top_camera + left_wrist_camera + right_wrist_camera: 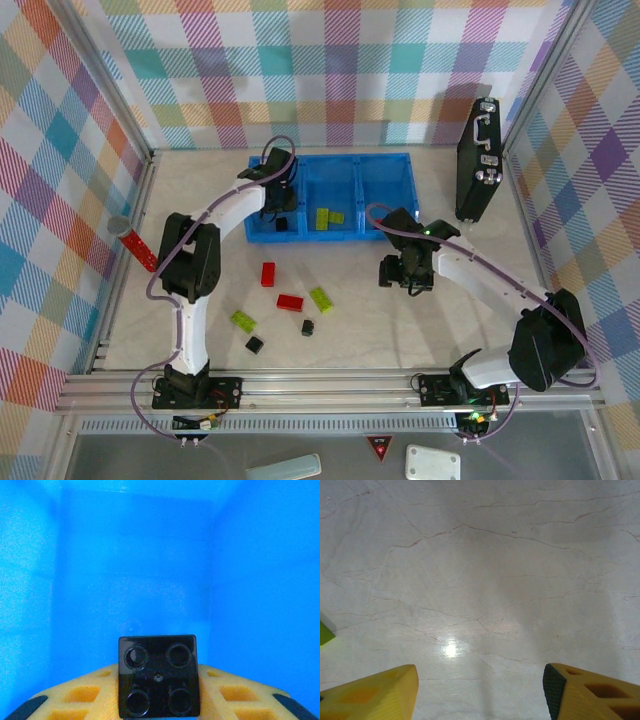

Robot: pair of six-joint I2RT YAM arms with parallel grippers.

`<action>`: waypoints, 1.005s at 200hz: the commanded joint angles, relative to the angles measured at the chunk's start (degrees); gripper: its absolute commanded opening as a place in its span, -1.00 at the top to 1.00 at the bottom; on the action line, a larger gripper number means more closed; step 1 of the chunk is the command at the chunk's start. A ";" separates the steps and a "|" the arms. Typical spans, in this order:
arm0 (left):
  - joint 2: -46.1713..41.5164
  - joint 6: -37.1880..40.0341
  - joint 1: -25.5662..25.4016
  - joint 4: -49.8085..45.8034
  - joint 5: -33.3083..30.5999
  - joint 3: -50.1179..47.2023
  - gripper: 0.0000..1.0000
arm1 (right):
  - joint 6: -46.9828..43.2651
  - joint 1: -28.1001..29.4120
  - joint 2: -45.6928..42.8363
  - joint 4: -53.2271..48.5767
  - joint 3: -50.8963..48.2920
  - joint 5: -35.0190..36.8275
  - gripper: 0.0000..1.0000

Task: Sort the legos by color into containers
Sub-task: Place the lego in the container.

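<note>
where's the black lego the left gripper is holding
In the left wrist view the small black square plastic brick sits clamped in the left gripper, within the leftmost compartment of the translucent blue plastic tray.

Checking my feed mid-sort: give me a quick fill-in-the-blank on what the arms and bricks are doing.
The left gripper is shut on a ___ lego brick over the left compartment of the blue tray.
The middle compartment holds ___ bricks.
The right gripper hangs ___ over the bare table.
Missing: black; lime-green; open.
</note>
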 commanded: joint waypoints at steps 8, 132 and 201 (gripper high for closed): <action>3.48 1.57 1.29 -3.04 0.84 3.77 0.25 | 1.02 0.19 -1.91 -2.16 -1.26 1.21 -0.37; 7.92 2.28 1.74 -0.73 3.51 3.51 0.18 | 0.79 0.19 -0.76 -1.52 -0.85 0.93 -0.37; 3.99 1.67 1.81 1.06 3.75 0.97 0.12 | 0.44 0.19 0.01 -1.70 0.61 0.93 -0.37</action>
